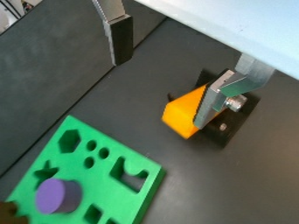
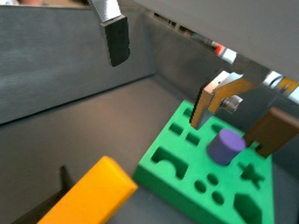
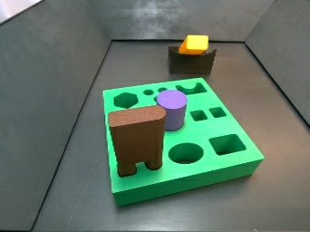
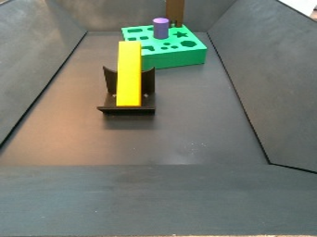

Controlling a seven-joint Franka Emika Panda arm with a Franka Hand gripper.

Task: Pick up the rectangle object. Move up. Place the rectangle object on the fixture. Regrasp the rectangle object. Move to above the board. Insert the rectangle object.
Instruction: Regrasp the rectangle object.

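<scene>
In a wrist view, the gripper (image 1: 163, 66) hangs above the floor with its fingers (image 1: 121, 39) spread wide and empty; the rectangle object (image 1: 187, 109) rests on the fixture (image 1: 225, 122), likely parked there for a regrasp. In a side view, its square end faces the camera on the fixture behind the board (image 3: 182, 145). In a side view, its long axis (image 4: 128, 72) slopes up toward the board, propped in the notch.

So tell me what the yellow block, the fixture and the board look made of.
Yellow block: smooth matte, uniform colour, probably plastic.
Fixture: dark and dull, maybe plastic or coated metal.
Board: matte green with crisp cut-outs, likely plastic.
The gripper, silver plates with dark pads, is open and clear of all three.
</scene>
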